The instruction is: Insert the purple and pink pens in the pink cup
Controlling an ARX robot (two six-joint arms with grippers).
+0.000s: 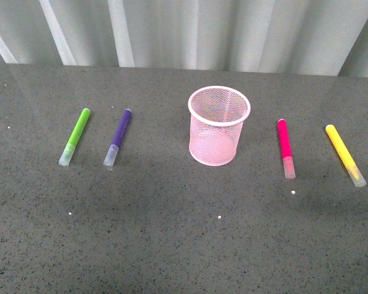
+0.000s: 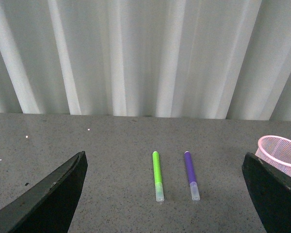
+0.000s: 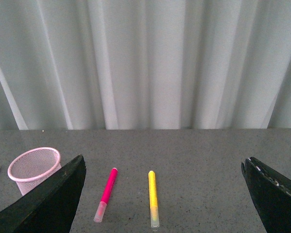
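The pink cup stands upright and empty in the middle of the table. The purple pen lies flat to its left, clear cap toward me. The pink pen lies flat to its right. Neither arm shows in the front view. My left gripper is open and empty, well back from the purple pen, with the cup beside one finger. My right gripper is open and empty, well back from the pink pen, with the cup at the side.
A lime-green marker lies left of the purple pen, also in the left wrist view. A yellow marker lies right of the pink pen, also in the right wrist view. A pale pleated curtain backs the dark speckled table.
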